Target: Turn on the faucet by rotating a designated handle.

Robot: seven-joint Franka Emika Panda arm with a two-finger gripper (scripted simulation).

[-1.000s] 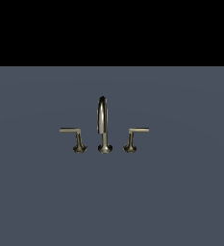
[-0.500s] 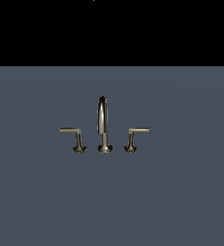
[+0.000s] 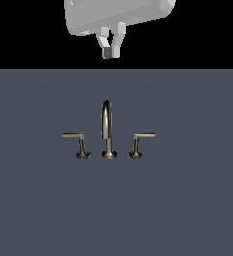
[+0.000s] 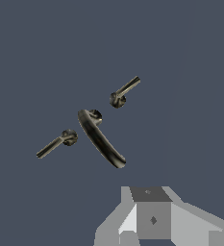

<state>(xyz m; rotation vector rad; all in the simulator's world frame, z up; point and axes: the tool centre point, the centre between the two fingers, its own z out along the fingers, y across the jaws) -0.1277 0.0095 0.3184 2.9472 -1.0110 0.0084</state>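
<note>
The faucet (image 3: 107, 131) stands on the grey-blue surface: a tall arched spout between two short levers. The designated handle (image 3: 144, 135) is the lever on the exterior view's right, its thin arm jutting rightward. The mirror lever (image 3: 73, 135) juts leftward. My gripper (image 3: 111, 51) hangs high above and in front of the spout, apart from the faucet, fingers together and empty. In the wrist view the spout (image 4: 101, 139) lies between two levers (image 4: 125, 90) (image 4: 55, 144); I cannot tell which is the designated one. My fingers (image 4: 153, 218) show at that picture's edge.
The flat grey-blue surface (image 3: 188, 210) spreads all around the faucet. The background beyond its far edge is black. Nothing else stands on the surface.
My gripper and hand have come into the exterior view at the top; the earlier frames did not show them. The faucet and both levers have not moved.
</note>
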